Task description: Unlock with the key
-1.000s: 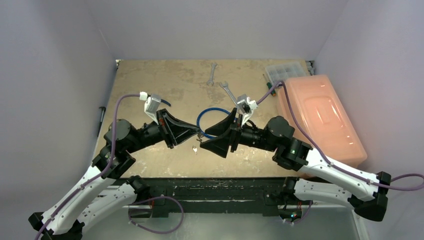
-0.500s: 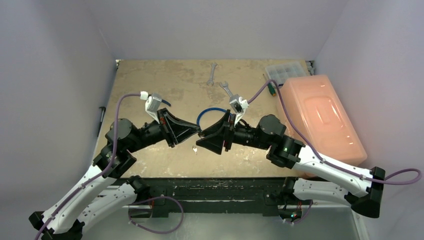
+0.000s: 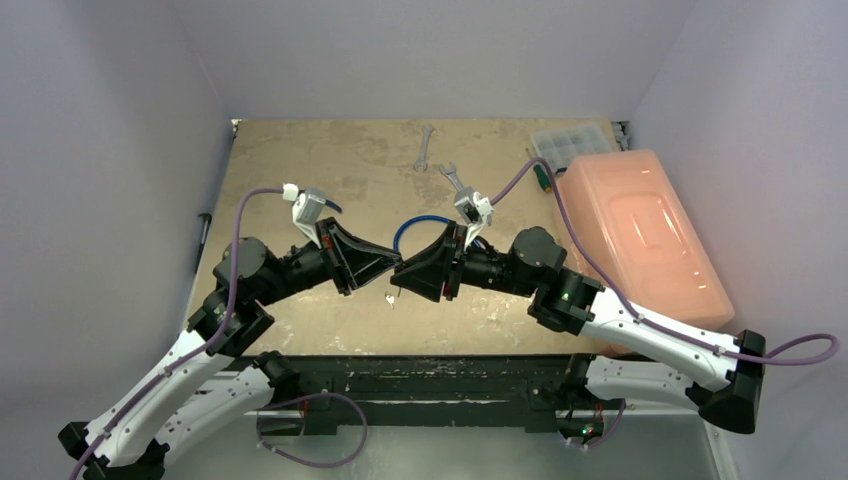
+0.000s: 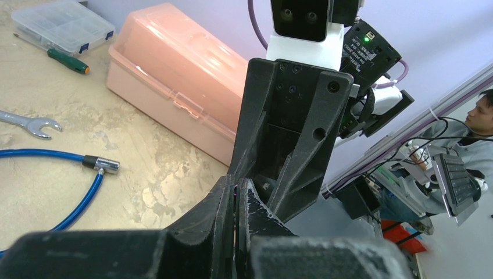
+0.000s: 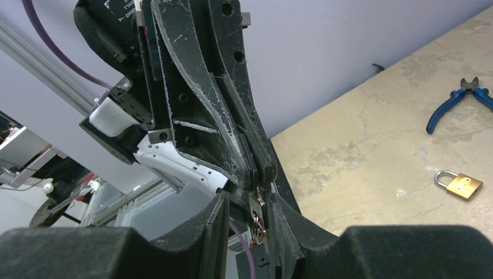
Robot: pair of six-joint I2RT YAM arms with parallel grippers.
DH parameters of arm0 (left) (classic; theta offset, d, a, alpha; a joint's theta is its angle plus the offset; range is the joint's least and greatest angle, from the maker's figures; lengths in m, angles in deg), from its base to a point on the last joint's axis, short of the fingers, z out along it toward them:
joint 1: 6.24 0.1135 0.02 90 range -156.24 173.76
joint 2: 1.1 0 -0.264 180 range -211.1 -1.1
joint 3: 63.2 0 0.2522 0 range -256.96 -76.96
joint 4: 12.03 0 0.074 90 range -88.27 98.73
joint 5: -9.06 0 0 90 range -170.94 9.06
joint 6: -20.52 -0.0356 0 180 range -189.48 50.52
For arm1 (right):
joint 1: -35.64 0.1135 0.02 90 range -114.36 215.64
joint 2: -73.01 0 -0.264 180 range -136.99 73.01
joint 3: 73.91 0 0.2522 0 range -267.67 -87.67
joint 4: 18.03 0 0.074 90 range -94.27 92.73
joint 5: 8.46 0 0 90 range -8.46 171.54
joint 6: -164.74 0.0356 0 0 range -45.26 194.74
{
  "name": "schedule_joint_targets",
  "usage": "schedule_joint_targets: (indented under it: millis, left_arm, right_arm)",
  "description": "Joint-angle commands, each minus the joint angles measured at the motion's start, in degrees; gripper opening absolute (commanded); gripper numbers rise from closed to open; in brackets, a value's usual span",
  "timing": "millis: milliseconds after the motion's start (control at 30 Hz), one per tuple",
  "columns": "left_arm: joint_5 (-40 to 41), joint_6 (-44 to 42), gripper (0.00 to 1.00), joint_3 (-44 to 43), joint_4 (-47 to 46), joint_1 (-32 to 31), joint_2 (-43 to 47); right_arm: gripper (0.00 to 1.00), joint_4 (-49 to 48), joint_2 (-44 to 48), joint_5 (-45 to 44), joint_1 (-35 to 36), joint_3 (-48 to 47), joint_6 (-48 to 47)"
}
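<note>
Lilac walls [image 3: 110,130], mottled tan tabletop [image 3: 320,165]

L arm [image 3: 175,365] & R arm [image 3: 655,335]: white lower links, black upper joints, purple cables [image 3: 233,240]. White cam mounts [image 3: 305,207] mid-frame. L gripper [image 3: 399,266], R gripper [image 3: 394,277]: scuffed black wedges w/ screw holes.

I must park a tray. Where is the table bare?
Bare: the far-left tan tabletop, between the left wall and the silver open-ended wrenches. Crowded: the middle, blue cable loop, left gripper, right gripper; the right, pink plastic box.
</note>
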Motion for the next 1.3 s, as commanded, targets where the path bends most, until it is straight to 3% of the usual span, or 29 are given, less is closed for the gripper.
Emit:
schedule_joint_targets:
  millis: [0, 200, 433, 900, 933, 1000, 1033, 1100, 1167, 1267]
  left_arm:
    - [2.44, -1.11, 0.0, -0.12, -0.86, -0.03, 0.36]
    - [3.37, -1.54, 0.0, -0.45, 0.39, -0.01, 1.07]
    - [3.84, -1.27, 0.0, -0.48, 0.32, -0.01, 1.13]
    - [6.1, 0.21, 0.0, 0.7, 0.94, -0.01, 2.29]
    - [6.28, 0.16, 0.03, 0.41, 1.82, -0.01, 2.04]
    - [7.57, -0.44, 0.36, -1.19, 5.46, -0.07, 1.2]
    - [8.26, -0.87, 0.59, -2.33, 7.41, -0.02, 0.92]
    - [9.87, -1.92, 0.81, -4.08, 11.59, -0.01, 0.61]
    - [11.64, -2.91, 0.88, -5.56, 14.69, -0.01, 0.6]
    - [14.51, -3.84, 0.89, -7.28, 18.74, -0.01, 0.03]
  right_arm:
    - [0.35, -3.58, 1.02, 1.78, 0.44, -1.4, 0.49]
    - [0.37, -3.9, 3.05, 2.61, 0.44, -0.13, 0.59]
    - [0.32, -4.5, 3.45, 3.02, 0.44, 0.5, 0.66]
    - [0.0, -6.45, 3.88, 2.82, 0.44, 2.0, 1.67]
    - [0.0, -5.74, 4.0, 2.05, 0.44, 2.09, 2.69]
    - [0.0, -1.61, 4.32, -1.37, 0.44, 1.61, 2.52]
    - [0.0, 0.27, 4.55, -2.78, 0.44, 1.55, 2.15]
    - [0.0, 4.86, 5.36, -5.74, 0.37, 1.81, 1.63]
    - [0.0, 8.82, 6.48, -8.79, 0.35, 2.48, 1.23]
    - [0.0, 16.26, 8.6, -14.14, 0.35, 3.03, 0.82]
